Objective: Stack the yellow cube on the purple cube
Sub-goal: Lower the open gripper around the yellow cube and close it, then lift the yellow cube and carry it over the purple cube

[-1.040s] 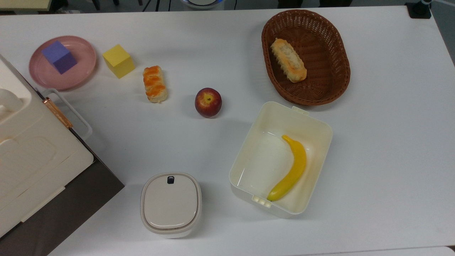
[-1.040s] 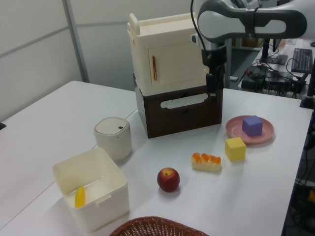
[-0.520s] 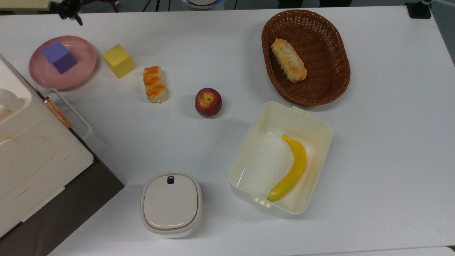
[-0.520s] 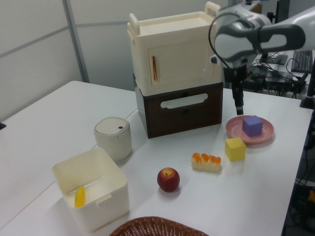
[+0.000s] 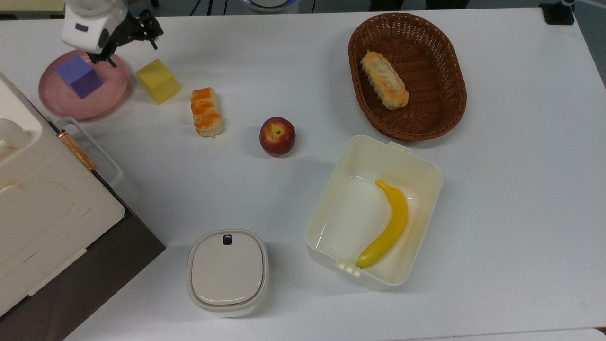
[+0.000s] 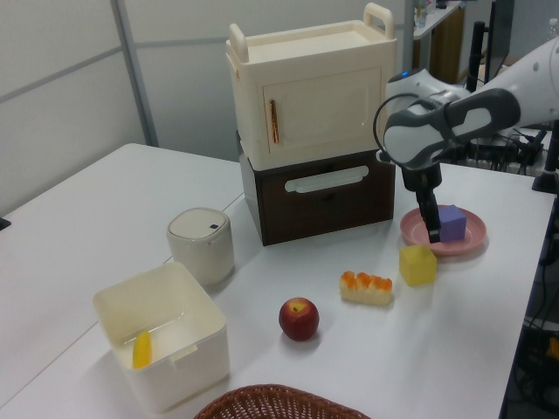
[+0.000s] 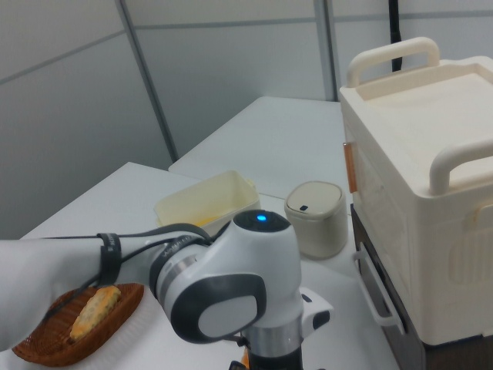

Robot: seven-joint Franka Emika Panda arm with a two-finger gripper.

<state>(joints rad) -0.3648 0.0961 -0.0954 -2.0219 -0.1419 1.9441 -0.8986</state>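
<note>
The yellow cube [image 5: 157,81] [image 6: 417,264] sits on the white table just right of the pink plate [image 5: 106,97] in the top view. The purple cube [image 5: 79,76] [image 6: 452,223] rests on that plate [image 6: 419,234]. My gripper [image 5: 131,52] [image 6: 433,232] hangs open above the gap between the two cubes, slightly toward the top view's upper edge, holding nothing. One fingertip [image 5: 155,45] points toward the yellow cube, the other [image 5: 110,61] is over the plate's rim. In the right view both cubes are out of frame.
A pastry [image 5: 206,112] and an apple [image 5: 277,136] lie right of the yellow cube. A cream cabinet [image 5: 42,208] [image 6: 310,113] stands beside the plate. A lidded pot [image 5: 227,272], a box with a banana [image 5: 386,222] and a wicker basket [image 5: 450,94] sit farther away.
The gripper has moved from the table's far edge and come down toward the cubes, now hanging between the plate and the yellow cube. Nothing on the table has shifted.
</note>
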